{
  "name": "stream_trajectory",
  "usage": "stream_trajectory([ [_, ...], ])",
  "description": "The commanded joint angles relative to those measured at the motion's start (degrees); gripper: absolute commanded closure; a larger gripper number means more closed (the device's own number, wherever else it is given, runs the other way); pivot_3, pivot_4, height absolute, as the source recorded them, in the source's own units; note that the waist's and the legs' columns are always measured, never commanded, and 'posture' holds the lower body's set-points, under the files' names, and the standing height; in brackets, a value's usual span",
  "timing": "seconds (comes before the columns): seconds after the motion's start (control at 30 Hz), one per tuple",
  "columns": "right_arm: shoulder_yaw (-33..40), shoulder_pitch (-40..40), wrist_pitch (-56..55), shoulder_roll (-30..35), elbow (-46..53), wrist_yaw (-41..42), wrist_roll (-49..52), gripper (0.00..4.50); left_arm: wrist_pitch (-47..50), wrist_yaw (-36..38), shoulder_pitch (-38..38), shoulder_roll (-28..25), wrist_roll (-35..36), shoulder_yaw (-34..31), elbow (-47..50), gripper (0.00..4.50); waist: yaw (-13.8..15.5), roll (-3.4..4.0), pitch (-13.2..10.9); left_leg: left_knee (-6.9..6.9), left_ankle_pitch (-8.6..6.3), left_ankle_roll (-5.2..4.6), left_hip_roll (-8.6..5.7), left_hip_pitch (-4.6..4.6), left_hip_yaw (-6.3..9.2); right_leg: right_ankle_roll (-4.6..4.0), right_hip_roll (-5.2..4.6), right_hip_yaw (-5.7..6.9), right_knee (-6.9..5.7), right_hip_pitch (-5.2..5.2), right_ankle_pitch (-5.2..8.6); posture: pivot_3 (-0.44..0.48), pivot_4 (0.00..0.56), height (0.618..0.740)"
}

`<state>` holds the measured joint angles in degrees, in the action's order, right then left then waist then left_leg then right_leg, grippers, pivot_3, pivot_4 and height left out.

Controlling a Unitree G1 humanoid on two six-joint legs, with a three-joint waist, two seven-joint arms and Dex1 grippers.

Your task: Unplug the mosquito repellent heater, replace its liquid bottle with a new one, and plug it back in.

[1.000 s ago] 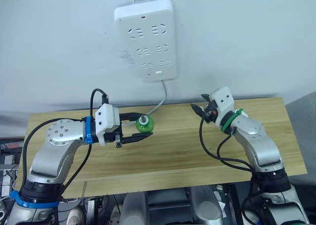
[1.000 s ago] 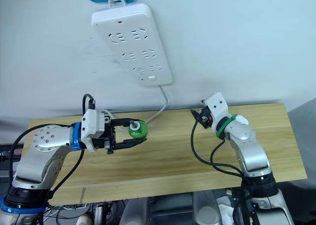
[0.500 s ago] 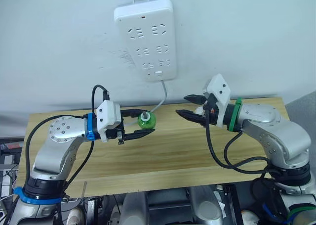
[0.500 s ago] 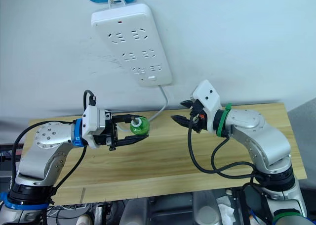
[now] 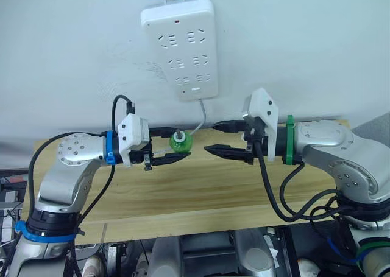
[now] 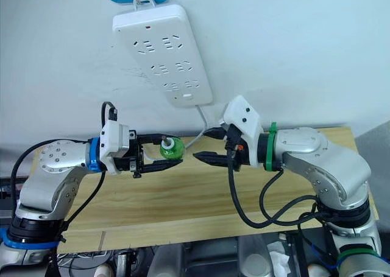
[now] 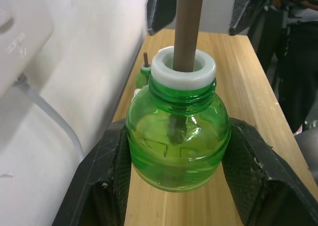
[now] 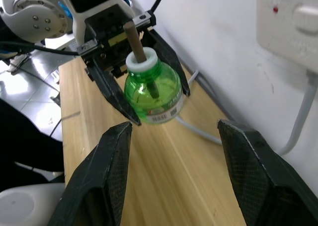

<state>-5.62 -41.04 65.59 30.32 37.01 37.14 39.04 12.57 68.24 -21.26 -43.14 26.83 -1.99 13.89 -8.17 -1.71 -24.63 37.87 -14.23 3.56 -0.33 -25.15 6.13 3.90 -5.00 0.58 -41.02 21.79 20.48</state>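
A small green bottle [image 5: 179,143] with a white collar and a bare brown wick stem is held clamped between the two black fingers of the left gripper [image 5: 172,145], lifted above the wooden table [image 5: 201,192] and just below the lower end of the white power strip [image 5: 180,45] that is hung on the wall. The bottle is gripped by its belly, its neck pointed up; the right gripper's jaws are spread wide and empty, the tips brought near the bottle but kept apart from it. The strip's white cord [image 5: 199,122] is seen trailing down behind the bottle to the table's back edge. A second green bottle [image 7: 143,73] (small, only partly seen in the left wrist view) is stood on the table by the wall, beyond the held one.
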Motion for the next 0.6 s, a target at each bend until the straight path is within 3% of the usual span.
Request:
stream_trajectory([
  [0.03,-0.3,-1.0,1.0,-1.5,3.1,-2.7,1.6,1.68,1.3,1.6,-0.3,-1.6,0.9,0.5,1.8,2.28,0.0,0.0,0.0,-0.01,0.0,0.0,0.01,0.0,0.01,0.0,0.0,0.01,-0.02,0.0,0.0,-0.234,0.376,0.74],
  [0.6,-4.9,-2.8,-0.8,-6.9,2.2,-5.4,1.9,1.68,3.7,4.4,-5.2,-1.9,0.2,3.0,-0.4,2.28,-0.1,0.0,0.0,0.01,0.0,0.0,0.0,-0.01,0.03,0.0,0.01,0.02,-0.06,0.04,0.0,-0.226,0.39,0.74],
])
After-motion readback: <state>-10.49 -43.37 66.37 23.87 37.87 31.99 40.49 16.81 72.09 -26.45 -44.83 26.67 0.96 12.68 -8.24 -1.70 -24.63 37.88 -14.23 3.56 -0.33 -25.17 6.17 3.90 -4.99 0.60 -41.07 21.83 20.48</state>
